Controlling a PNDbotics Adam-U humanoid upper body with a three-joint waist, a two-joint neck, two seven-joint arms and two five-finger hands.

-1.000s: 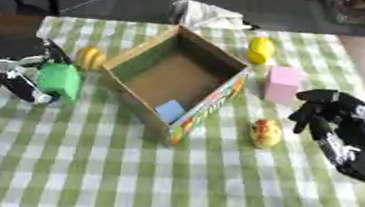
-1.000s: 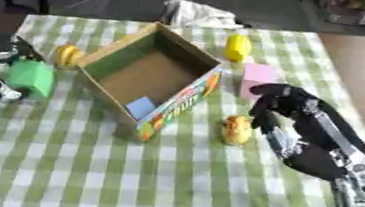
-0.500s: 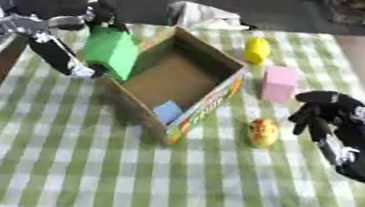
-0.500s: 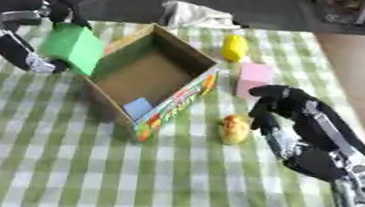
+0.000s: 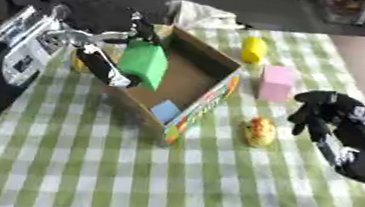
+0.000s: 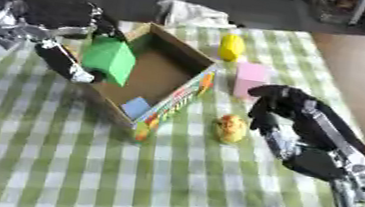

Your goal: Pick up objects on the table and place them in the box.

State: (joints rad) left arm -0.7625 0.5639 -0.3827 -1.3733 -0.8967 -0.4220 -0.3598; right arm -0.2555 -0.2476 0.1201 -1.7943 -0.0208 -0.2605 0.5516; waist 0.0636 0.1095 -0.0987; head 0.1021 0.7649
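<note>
**Left hand over box with green block, drop pending**

Left hand (image 5: 105, 47) has its fingers wrapped round the green block (image 5: 145, 63), hanging over the near-left wall of the box (image 5: 215, 95). Block is above the opening, tilted, not yet down inside. I read this as the release step.

Right hand (image 6: 283, 113) hovers near the table's right side with fingers curled and nothing in them, just beside the yellow-orange lump (image 6: 232, 128).

Progress, as far as I can see:
- Done: one small blue piece (image 5: 166, 110) lies on the box floor, near corner.
- In hand: green block.
- Left on the checked cloth (image 5: 210, 190): pink block (image 5: 275, 82) right of the box, yellow thing (image 5: 253, 49) beyond it, yellow-orange lump near the box's front corner, and something yellow-orange (image 5: 78, 64) behind my left hand, mostly hidden.

So roughly a sixth in, my estimate.

Green block: plain bright green, boxy with flat faces, no markings I can make out. Box is open-topped brown cardboard with a coloured print on its long side, set askew on the cloth.
</note>
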